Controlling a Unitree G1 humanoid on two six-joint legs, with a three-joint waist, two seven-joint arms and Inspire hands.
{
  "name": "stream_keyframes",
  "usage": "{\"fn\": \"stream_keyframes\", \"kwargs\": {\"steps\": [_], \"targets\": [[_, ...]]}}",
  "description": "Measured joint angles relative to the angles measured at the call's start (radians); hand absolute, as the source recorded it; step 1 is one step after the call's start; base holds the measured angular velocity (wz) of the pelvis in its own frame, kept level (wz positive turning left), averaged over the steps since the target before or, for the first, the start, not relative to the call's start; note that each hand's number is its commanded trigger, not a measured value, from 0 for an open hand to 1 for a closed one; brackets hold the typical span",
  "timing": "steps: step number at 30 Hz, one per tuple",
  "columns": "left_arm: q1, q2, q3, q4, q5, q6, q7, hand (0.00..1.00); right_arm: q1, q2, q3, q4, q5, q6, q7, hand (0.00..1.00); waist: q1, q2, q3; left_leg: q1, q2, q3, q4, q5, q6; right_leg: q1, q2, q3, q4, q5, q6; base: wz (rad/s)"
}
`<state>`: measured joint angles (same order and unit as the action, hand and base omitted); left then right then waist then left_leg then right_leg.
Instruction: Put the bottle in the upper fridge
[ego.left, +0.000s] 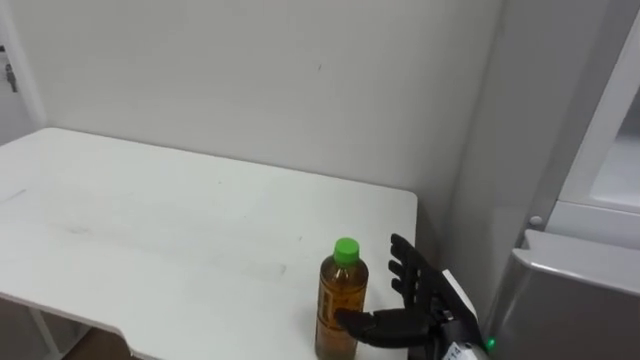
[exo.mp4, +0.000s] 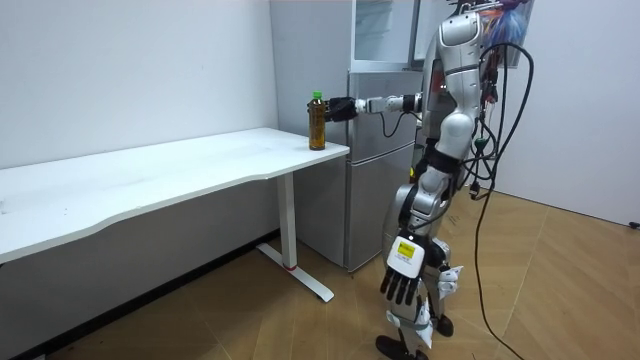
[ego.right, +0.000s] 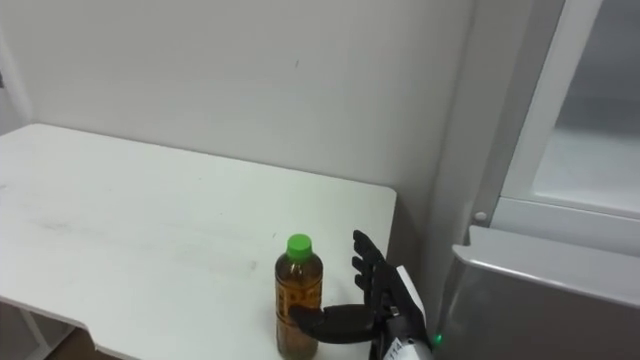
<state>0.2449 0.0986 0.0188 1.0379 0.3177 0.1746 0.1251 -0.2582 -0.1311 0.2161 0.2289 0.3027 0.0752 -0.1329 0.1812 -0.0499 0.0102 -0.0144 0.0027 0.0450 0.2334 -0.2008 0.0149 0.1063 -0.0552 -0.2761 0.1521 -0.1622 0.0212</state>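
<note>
Left eye view: a white table (ego.left: 150, 220) stands against a pale wall (ego.left: 250, 80). Near its right front corner stands the bottle (ego.left: 341, 305), upright, filled with amber drink and closed with a green cap (ego.left: 346, 250). Just to the right of it is the robot's right hand (ego.left: 420, 295), black, coming in from the lower right. Its fingers are straight and spread, pointing upward, and its thumb (ego.left: 362, 322) reaches sideways to the lower part of the bottle. The hand is wide open and grips nothing. Past a narrow gap at the table's right edge rises the grey fridge (ego.left: 570, 300). The top edge of its lower door is just right of the hand, and above it is a pale panel framed in white.

Room view: the robot stands upright on a wooden floor (exo.mp4: 250, 320) in front of the fridge, facing the table's end. Its right arm is stretched out level to the bottle on the table's corner. Its left hand (exo.mp4: 403, 268) hangs low beside its leg with loose, straight fingers, holding nothing. The fridge is behind the outstretched arm, with its upper compartment above shoulder height.

Right eye view: the same scene. The thumb lies across the front of the bottle's base, and the fingers stand clear of the bottle to the right.
</note>
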Motion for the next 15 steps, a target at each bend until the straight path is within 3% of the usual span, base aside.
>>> {"fn": "stream_keyframes", "kwargs": {"steps": [5,9,15], "targets": [[-0.002,0.000,0.000,0.001,0.001,0.000,-0.002,0.00,0.000,0.000,0.000,0.000,-0.003,0.000,-0.001,0.00,0.015,0.000,0.0004,0.001,0.000,-0.003,-0.002,0.000,0.000,0.000,0.000,0.000,0.000,0.000,0.000,0.00],[-0.002,0.000,0.000,0.002,0.001,0.002,-0.006,0.00,-0.007,0.000,0.000,0.000,-0.004,0.000,-0.006,0.00,0.020,-0.001,0.0063,-0.003,0.000,-0.004,-0.002,0.000,0.000,-0.003,0.000,0.000,0.000,0.000,0.000,0.00],[-0.002,0.000,-0.001,0.000,0.001,0.009,-0.022,0.00,-0.018,0.003,0.001,0.000,-0.040,0.000,-0.008,0.00,0.021,-0.002,0.0059,-0.009,0.000,-0.004,-0.001,0.000,0.000,-0.007,0.000,-0.001,-0.001,0.000,0.000,0.00]]}}
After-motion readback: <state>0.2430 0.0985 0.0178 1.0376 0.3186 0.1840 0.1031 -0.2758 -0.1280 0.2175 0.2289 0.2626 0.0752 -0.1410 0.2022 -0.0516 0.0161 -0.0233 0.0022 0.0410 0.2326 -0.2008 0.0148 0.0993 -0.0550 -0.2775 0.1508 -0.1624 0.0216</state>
